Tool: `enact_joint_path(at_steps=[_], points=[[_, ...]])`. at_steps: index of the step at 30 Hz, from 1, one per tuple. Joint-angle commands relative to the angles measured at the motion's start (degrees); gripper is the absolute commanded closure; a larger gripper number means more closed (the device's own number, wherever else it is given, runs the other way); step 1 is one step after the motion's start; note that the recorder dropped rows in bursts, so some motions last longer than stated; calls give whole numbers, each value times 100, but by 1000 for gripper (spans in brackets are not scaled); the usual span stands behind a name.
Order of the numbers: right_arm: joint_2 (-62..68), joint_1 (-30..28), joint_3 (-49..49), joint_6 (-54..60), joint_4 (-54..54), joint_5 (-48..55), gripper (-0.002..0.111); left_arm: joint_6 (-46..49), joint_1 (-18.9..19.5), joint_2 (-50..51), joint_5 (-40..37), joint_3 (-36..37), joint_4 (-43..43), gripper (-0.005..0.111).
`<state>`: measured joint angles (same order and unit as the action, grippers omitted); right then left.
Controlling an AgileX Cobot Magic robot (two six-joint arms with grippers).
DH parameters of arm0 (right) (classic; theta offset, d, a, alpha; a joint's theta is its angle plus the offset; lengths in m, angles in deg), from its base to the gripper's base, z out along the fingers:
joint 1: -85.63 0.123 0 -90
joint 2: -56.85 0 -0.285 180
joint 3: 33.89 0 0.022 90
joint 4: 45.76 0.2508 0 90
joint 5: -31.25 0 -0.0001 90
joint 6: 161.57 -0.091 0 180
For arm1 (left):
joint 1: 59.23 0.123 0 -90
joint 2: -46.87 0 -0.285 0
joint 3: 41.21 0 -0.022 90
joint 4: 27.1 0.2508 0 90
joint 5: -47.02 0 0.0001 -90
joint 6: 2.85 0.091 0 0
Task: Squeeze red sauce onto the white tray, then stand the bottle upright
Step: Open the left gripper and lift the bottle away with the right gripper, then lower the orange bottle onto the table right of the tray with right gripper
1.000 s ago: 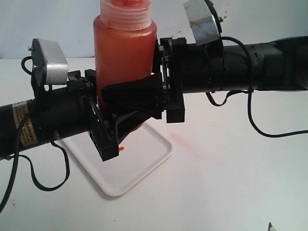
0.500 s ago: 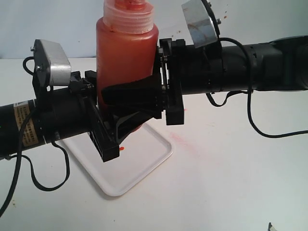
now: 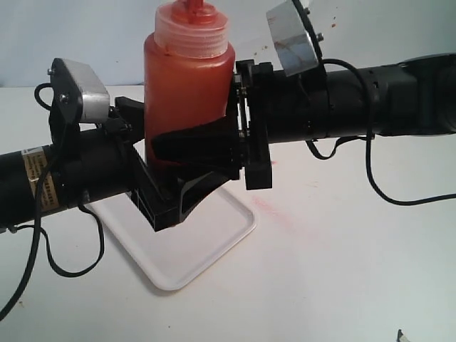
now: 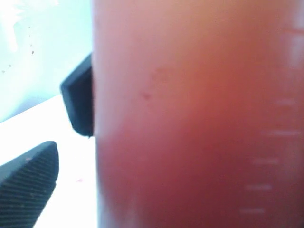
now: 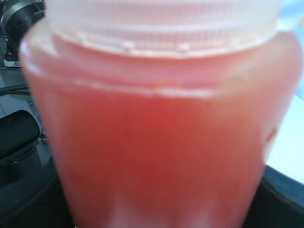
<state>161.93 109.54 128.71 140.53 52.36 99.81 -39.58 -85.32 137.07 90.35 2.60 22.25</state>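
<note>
Bottle [image 3: 187, 78] upright, clamped in right gripper [image 3: 162, 142]

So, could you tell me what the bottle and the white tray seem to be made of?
The bottle looks like translucent plastic: the red filling shows through its wall. Its cap seems cloudy ribbed plastic. The tray looks like smooth white plastic with a low moulded rim, probably.

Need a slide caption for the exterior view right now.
Right tool grips the upright bottle; left tool open beside it, white tray below.
</note>
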Motion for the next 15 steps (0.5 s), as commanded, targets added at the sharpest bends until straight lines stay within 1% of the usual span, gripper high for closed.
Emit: enact_joint_path(at_steps=[1, 4, 6, 7, 10, 12, 14, 15], points=[[-59, -49, 34, 62, 183, 140, 108, -35, -16, -35, -56, -28, -84, 3], [-212, -310, 34, 62, 183, -443, 108, -35, -16, -35, -403, -28, -84, 3], [-239, -552, 34, 62, 183, -466, 108, -35, -16, -35, -768, -28, -84, 3], [-239, -700, 34, 62, 183, -509, 108, -35, -16, -35, -835, -28, -84, 3], [-239, -883, 34, 62, 183, -726, 108, -35, -16, -35, -858, -28, -84, 3], [-239, -1017, 34, 62, 183, -943, 108, -35, -16, -35, -928, -28, -84, 3], [-205, -1247, 23, 62, 183, -1383, 108, -13, -16, -35, -1132, -28, -84, 3], [-165, -1307, 23, 62, 63, -1408, 108, -13, -16, -35, -1171, -28, -84, 3]])
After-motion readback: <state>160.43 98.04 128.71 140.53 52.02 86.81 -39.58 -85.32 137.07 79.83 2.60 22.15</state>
